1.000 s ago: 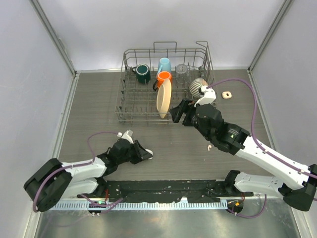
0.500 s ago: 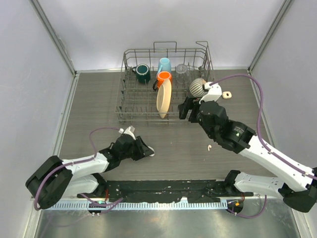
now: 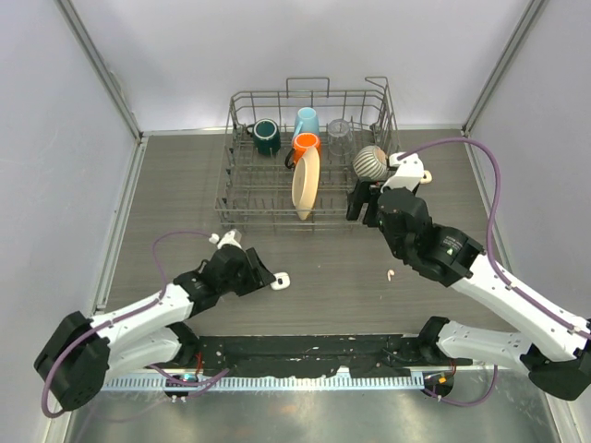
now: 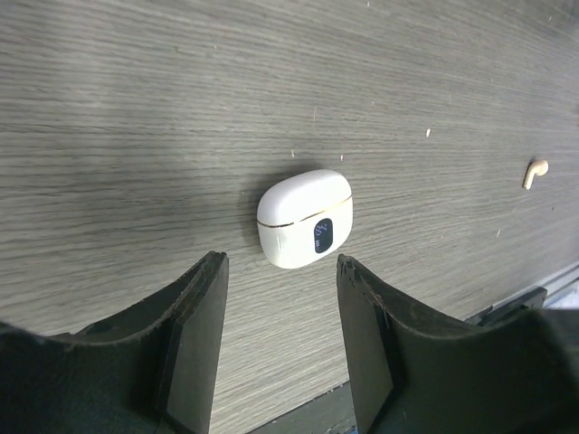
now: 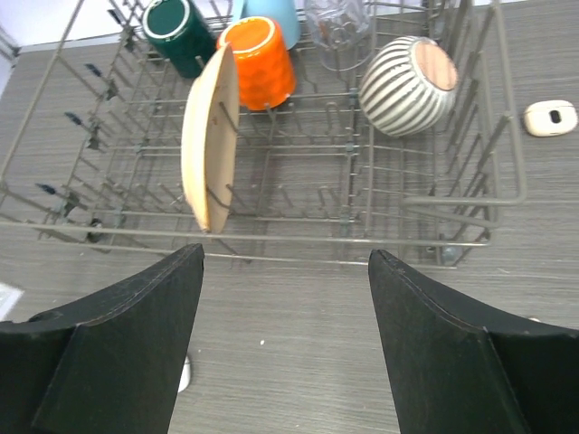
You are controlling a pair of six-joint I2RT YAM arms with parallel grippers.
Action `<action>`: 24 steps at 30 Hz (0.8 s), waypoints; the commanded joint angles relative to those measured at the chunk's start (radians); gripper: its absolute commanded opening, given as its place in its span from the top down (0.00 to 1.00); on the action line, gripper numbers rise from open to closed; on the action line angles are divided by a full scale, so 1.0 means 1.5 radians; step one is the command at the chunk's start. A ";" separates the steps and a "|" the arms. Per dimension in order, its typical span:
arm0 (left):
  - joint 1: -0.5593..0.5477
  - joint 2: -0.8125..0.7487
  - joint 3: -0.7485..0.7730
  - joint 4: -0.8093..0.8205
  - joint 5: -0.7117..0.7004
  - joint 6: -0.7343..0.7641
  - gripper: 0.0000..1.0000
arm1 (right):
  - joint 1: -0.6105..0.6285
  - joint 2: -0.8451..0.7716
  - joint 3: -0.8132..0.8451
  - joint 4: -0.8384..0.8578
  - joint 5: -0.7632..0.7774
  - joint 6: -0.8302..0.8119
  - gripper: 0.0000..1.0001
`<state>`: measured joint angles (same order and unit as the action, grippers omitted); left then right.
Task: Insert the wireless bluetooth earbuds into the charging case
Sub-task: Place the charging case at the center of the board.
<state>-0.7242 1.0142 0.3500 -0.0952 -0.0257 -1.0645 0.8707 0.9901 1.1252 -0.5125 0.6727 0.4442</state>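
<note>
L gripper (image 3: pixel 261 275) is sitting open, gripping nothing; charging case (image 4: pixel 305 217) is lying closed on table (image 4: pixel 136 108) just ahead of it. One earbud (image 4: pixel 536 172) is lying loose, well apart from case. R gripper (image 5: pixel 285 253) is hovering open near dish rack (image 5: pixel 271 237).

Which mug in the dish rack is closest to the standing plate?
The orange mug, right next to the cream plate; the dark green mug and light blue mug stand farther off.

Grey wood-grain counter (image 4: pixel 136 90); white charging case (image 4: pixel 305 218) with a thin gold seam and a dark panel lit blue; off-white earbud (image 4: pixel 536 172); grey wire rack (image 5: pixel 308 163); dark green mug (image 5: pixel 181 32); orange mug (image 5: pixel 258 59); pale blue mug (image 5: pixel 270 9); cream plate (image 5: pixel 208 145); white bowl (image 5: pixel 407 86) with grey stripes.
</note>
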 commanded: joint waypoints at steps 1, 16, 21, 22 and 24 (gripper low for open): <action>0.003 -0.061 0.053 -0.120 -0.078 0.047 0.46 | -0.027 -0.017 0.026 -0.019 0.066 -0.010 0.19; 0.003 -0.302 0.086 -0.134 -0.118 0.164 0.36 | -0.316 -0.013 0.000 -0.093 -0.080 0.074 0.00; 0.003 -0.322 0.074 -0.106 -0.101 0.180 0.00 | -0.458 0.045 0.022 -0.115 -0.181 0.131 0.01; 0.003 -0.321 0.074 -0.105 -0.099 0.183 0.00 | -0.464 0.058 0.031 -0.129 -0.175 0.182 0.00; 0.003 -0.321 0.075 -0.100 -0.092 0.189 0.00 | -0.475 0.089 0.053 -0.145 -0.173 0.200 0.00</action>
<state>-0.7242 0.5343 0.4667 -0.3027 -0.1864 -0.8238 0.1963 1.0626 1.1263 -0.6758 0.4824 0.6094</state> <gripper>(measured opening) 0.993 0.995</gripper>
